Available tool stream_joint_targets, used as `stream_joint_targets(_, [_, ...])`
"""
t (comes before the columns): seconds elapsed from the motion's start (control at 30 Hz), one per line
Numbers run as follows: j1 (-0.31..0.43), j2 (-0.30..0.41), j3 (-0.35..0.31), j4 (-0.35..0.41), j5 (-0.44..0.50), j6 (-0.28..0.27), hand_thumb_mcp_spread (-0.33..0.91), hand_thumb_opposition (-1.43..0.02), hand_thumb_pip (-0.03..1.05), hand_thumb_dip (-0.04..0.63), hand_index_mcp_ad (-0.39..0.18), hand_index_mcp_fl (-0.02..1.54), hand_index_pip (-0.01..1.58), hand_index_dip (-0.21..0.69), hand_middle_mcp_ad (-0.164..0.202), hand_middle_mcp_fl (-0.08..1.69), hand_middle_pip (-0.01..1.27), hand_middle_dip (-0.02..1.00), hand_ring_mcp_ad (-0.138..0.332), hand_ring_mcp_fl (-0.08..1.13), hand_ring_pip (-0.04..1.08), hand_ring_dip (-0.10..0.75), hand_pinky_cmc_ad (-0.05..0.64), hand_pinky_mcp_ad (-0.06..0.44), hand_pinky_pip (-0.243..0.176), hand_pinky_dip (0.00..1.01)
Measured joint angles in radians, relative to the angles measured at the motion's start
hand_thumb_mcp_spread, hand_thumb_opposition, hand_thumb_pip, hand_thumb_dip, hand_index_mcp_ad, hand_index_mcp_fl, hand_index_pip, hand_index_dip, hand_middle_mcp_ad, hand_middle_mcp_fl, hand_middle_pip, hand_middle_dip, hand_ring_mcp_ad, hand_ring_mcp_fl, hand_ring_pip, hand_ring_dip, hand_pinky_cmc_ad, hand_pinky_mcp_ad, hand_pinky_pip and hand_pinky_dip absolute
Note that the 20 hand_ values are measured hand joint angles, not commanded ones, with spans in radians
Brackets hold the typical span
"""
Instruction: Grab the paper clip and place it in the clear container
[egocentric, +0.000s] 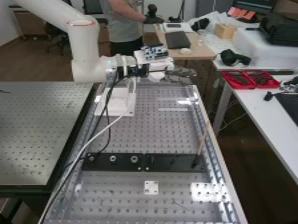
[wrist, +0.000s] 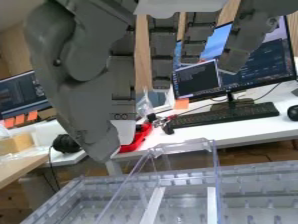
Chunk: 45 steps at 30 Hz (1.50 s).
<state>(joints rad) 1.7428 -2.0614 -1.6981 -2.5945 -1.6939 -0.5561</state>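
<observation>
Hovering fingers (egocentric: 181, 73) near clear container (wrist: 184, 146)

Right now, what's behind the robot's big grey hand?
Behind the hand you can see a computer screen, a keyboard and a bit of a red tray. The hand covers some of the screen and the tray, so I can't tell what's there.

In the wrist view we see the hand (egocentric: 178, 74) with fingers (wrist: 163, 56) extended, the clear container (wrist: 181, 147), and beyond it a white desk (wrist: 199, 132) bearing a keyboard (wrist: 225, 115), a monitor (wrist: 266, 61) and something red (wrist: 137, 138).
</observation>
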Motion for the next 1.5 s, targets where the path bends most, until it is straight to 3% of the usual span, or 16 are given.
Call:
stream_joint_targets(0.47, [0.015, -0.081, 0.082, -0.077, 0.073, -0.032, 0.47, -0.95, 0.59, 0.253, -0.162, 0.65, 1.4, 0.08, 0.073, 0.32, 0.12, 0.22, 0.099, 0.02, 0.1, 0.099, 0.302, 0.265, -0.002, 0.19])
stream_joint_targets(0.93, [0.001, -0.083, 0.075, -0.104, 0.104, -0.048, 0.47, -0.95, 0.58, 0.253, -0.162, 0.64, 1.4, 0.073, 0.073, 0.32, 0.12, 0.22, 0.101, 0.03, 0.1, 0.103, 0.302, 0.265, -0.002, 0.19])
stream_joint_targets(1.07, [-0.015, -0.07, 0.055, -0.108, 0.117, -0.049, 0.47, -0.91, 0.65, 0.251, -0.173, 0.5, 1.39, 0.075, 0.075, 0.27, 0.12, 0.22, 0.101, 0.03, 0.1, 0.103, 0.298, 0.265, -0.002, 0.19])
stream_joint_targets(1.23, [-0.034, -0.055, 0.035, -0.118, 0.134, -0.05, 0.42, -0.86, 0.65, 0.269, -0.173, 0.32, 1.36, 0.056, 0.075, 0.23, 0.12, 0.22, 0.099, 0.01, 0.1, 0.103, 0.302, 0.264, -0.007, 0.23])
stream_joint_targets(1.5, [-0.035, -0.022, 0.01, -0.102, 0.145, -0.046, 0.38, -0.83, 0.7, 0.269, -0.173, 0.18, 1.33, 0.035, 0.075, 0.17, 0.12, 0.22, 0.099, 0.01, 0.1, 0.103, 0.298, 0.264, -0.04, 0.3])
